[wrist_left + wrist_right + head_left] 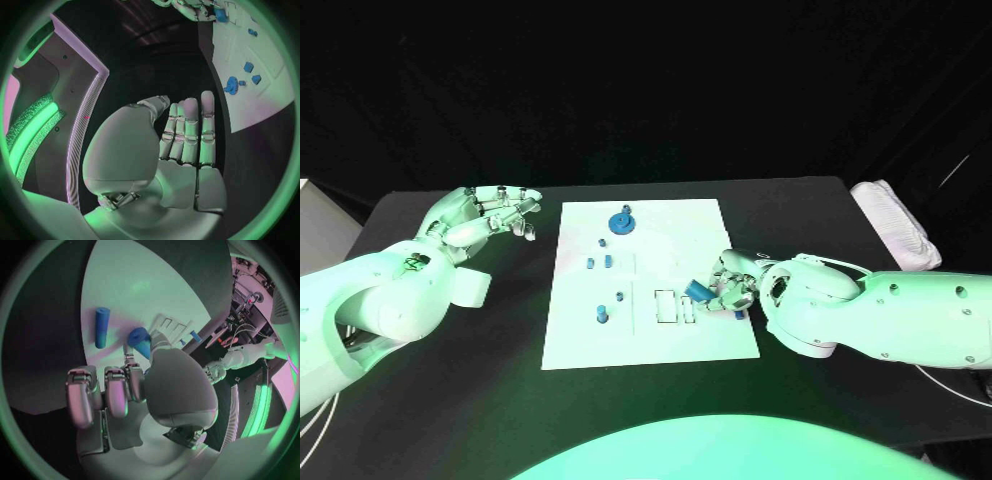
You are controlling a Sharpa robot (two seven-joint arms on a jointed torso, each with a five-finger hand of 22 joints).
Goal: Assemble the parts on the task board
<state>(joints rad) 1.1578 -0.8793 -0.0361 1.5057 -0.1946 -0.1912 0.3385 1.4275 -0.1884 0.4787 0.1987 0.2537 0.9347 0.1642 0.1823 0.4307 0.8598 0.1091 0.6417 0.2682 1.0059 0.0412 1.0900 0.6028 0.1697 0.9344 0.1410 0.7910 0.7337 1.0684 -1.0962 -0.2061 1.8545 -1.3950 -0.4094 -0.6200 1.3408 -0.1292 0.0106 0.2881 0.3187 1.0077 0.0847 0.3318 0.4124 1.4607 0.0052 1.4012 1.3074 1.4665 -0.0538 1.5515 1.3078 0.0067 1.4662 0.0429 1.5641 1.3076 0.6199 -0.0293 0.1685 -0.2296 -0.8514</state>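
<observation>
The right hand (728, 287) sits at the right edge of the task board (653, 340), its fingers curled around a blue cylinder (140, 340) pinched near the thumb, just beside the rectangular slots (678, 305) cut in the board. A second blue cylinder (102, 327) lies loose on the board close by. From here the held piece could tilt or slip if the pinch is shallow, and it may jam against a slot edge if lowered off-square; the hand leaves the slot area plainly visible from the head view. Further out, a blue gear-like part (622, 221) stands near the board's far end, with small blue pegs (602, 315) scattered down its left half. The left hand (485, 215) is released, fingers spread and holding nothing, hovering over the counter (459, 400) well left of the board.
</observation>
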